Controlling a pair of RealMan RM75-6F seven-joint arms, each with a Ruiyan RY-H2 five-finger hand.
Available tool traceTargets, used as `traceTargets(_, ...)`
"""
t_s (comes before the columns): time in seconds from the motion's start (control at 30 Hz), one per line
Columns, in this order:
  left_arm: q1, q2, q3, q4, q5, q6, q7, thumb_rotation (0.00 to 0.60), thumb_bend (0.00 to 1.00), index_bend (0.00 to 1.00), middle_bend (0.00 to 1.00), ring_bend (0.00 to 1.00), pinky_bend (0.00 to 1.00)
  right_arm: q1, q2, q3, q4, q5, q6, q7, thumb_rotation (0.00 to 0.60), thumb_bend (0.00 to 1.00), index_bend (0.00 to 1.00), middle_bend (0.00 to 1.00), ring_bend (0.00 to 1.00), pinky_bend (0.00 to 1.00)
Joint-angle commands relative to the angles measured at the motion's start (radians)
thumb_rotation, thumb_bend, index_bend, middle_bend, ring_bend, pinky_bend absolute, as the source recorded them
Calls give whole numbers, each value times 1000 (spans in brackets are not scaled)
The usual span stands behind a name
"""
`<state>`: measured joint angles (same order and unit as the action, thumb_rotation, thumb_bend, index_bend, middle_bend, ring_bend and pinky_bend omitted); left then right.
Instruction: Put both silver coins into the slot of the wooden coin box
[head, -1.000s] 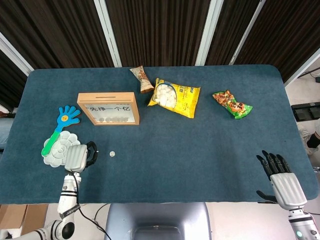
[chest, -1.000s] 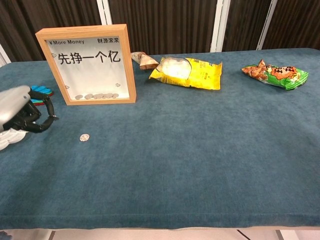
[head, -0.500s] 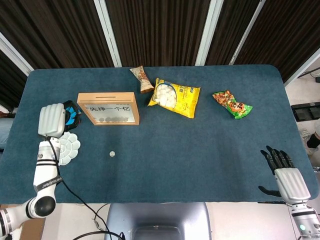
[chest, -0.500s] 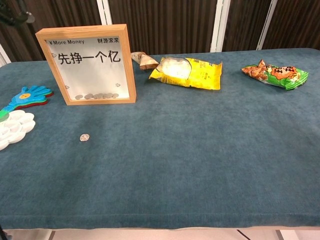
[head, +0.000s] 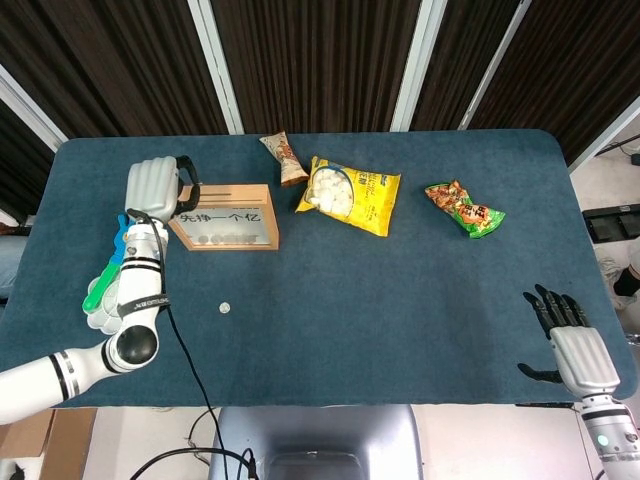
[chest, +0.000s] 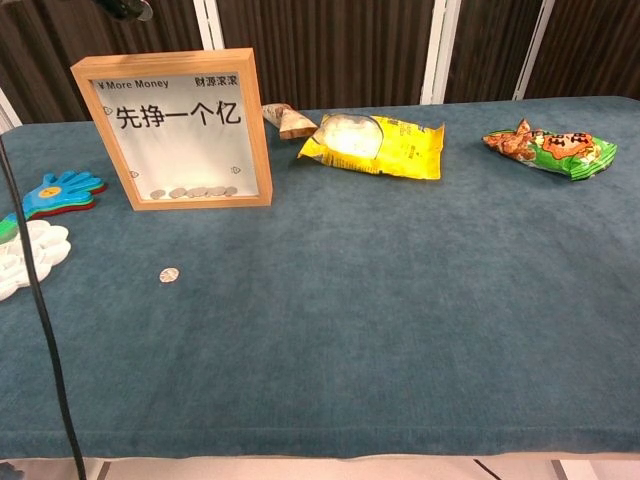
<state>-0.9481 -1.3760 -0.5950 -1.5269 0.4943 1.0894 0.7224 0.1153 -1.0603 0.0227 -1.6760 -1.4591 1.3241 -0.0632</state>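
Note:
The wooden coin box (head: 218, 216) (chest: 180, 130) stands upright at the left rear, with its slot (head: 222, 188) in the top edge and several coins behind its window. One silver coin (head: 225, 308) (chest: 168, 273) lies on the cloth in front of the box. My left hand (head: 155, 187) is raised over the box's left end, fingers curled, thumb and a finger pinched together as on a small coin; the coin itself is too small to make out. Only a dark fingertip (chest: 130, 8) shows in the chest view. My right hand (head: 570, 345) is held open at the near right edge.
A blue hand-shaped clapper (chest: 55, 190) and a white palette (chest: 25, 255) lie left of the box. A brown snack bar (head: 285, 158), a yellow snack bag (head: 350, 195) and a green packet (head: 464, 209) lie along the back. My left arm's cable (chest: 40, 330) hangs at near left.
My left hand rose from the table beside the palette and moved forward to the top of the coin box. The coin on the cloth stayed put. My right hand moved forward slightly.

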Motion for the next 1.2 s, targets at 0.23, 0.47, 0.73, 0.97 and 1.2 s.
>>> traceTargets(0.23,-65,-53,61,91,-45,-20,-12,600,409,571,1000,1000,1000,4,5,0,4,9,-9,11,600,92,0,0,0,0)
traceTargets(0.47,-82,-58,83,112,-52,-21,-32,600,408,572,1000,1000,1000,-2,10,-1,3,6,5,20,600,92,0,0,0,0)
traceTargets(0.73,-96,-58,107,119,-59,-21,-41,600,410,571,1000,1000,1000,-2,11,-2,3,7,6,22,600,92,0,0,0,0)
traceTargets(0.97,-101,-63,125,133,-64,-34,-60,600,409,572,1000,1000,1000,-2,16,-6,0,-3,7,31,600,92,0,0,0,0)
traceTargets(1.2,-108,-72,142,151,-55,-32,-72,600,409,561,1000,1000,1000,-3,19,-6,2,-2,11,38,600,92,0,0,0,0)
